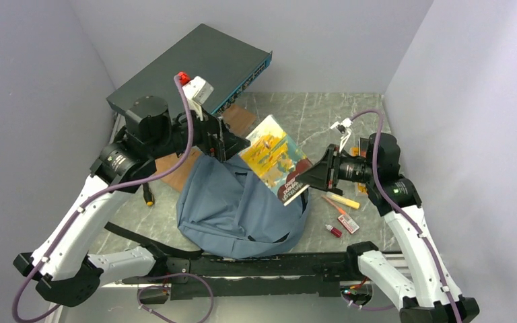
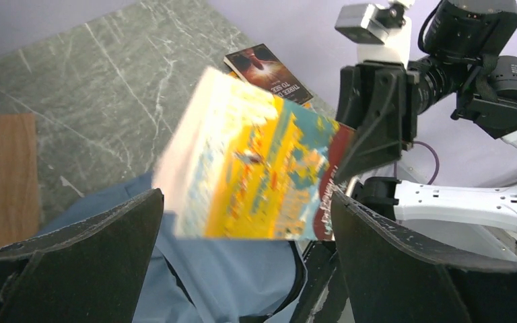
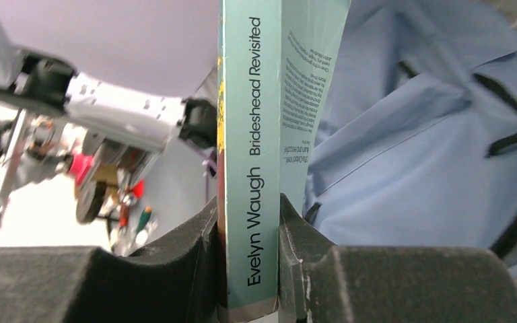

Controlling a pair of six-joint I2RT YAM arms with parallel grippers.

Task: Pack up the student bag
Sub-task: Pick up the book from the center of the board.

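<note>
The left claw (image 1: 237,145) stands wide apart over the far edge of the bag (image 1: 239,212), which slumps mid-table. Just above it tilts the book (image 1: 276,158), its long axis running down into the right claw (image 1: 307,178), clamped on its spine.

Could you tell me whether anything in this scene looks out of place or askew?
The network switch looks out of place among school items, and it lies skewed across the back left corner. The Brideshead Revisited paperback in the right gripper hangs tilted over the backpack.
</note>
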